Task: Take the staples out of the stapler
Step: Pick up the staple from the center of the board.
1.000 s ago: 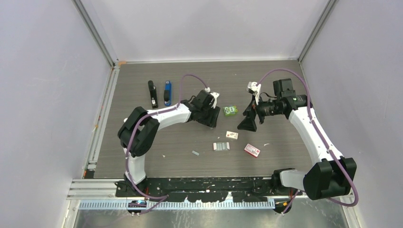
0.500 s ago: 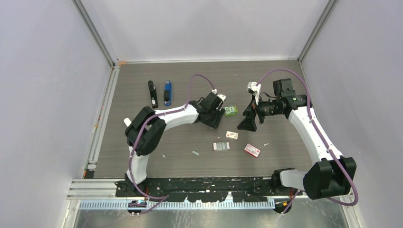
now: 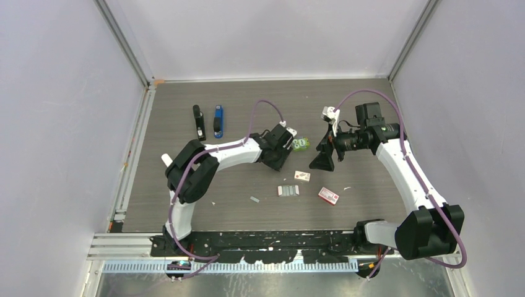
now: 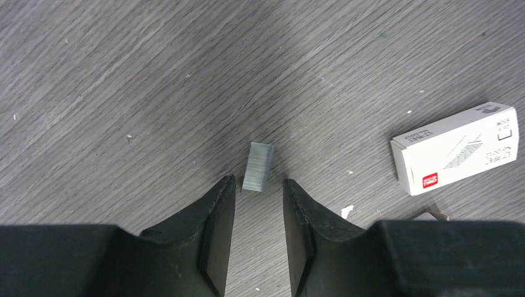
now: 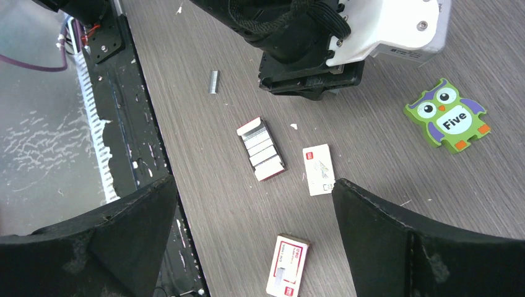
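Note:
A black stapler (image 3: 199, 122) and a blue stapler (image 3: 218, 121) lie side by side at the back left, far from both grippers. One loose strip of staples (image 4: 257, 166) lies flat on the table, showing just past my left gripper (image 4: 259, 184); its jaws stand narrowly open with nothing between them. From above, that strip (image 3: 254, 199) is hidden under the left gripper (image 3: 280, 154). More staples sit in a small open tray (image 5: 261, 147). My right gripper (image 5: 254, 181) hangs wide open and empty above the table.
A white staple box (image 4: 455, 148) lies right of the loose strip. A red-and-white box (image 5: 288, 266) lies below the right gripper's jaws. A green owl piece (image 5: 449, 114) sits beside the left wrist. The black rail (image 5: 124, 111) marks the table's front edge.
My left wrist has moved a little to the right, toward the owl piece, and its jaws have narrowed. The right arm has not moved.

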`<state>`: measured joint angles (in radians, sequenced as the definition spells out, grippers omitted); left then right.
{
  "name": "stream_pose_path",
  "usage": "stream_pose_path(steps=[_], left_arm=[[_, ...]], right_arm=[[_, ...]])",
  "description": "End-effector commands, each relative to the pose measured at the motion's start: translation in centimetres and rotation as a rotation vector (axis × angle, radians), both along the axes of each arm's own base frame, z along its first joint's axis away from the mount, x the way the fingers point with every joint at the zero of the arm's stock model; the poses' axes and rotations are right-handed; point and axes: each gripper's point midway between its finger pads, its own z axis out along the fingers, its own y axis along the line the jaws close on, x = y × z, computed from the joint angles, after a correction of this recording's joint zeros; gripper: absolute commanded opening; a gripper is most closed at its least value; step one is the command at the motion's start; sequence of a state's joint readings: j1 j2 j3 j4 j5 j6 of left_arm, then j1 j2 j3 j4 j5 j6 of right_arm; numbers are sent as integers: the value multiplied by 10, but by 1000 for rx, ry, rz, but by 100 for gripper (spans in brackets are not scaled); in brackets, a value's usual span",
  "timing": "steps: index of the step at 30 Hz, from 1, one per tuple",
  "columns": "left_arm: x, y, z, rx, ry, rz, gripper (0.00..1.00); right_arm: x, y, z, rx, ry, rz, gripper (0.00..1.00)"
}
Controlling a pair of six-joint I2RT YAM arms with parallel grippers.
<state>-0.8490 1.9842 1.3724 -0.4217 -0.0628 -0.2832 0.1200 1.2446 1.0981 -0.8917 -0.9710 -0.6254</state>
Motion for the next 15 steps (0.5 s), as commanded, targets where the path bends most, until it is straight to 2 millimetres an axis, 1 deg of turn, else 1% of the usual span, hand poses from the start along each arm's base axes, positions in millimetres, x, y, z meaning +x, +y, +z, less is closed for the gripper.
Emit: stream_pose_path(steps=[1,7,9,13,15], left_arm=[[5,-2,2,21,-17,-19,35],[5,0,-4,35,-12,-17,31],[5,-1,-5,35,-9,-20,26],[4,-2,-5,32,-5,-22,21],[4,-1,-5,33,-3,-22,16]], right_arm=[[4,3,15,31,-24,7,99],[4,3,15,33,-20,8,100],[4,3,15,34,-20,9,100],[4,3,15,35,-19,10,100],[4,3,15,35,-16,10,100]])
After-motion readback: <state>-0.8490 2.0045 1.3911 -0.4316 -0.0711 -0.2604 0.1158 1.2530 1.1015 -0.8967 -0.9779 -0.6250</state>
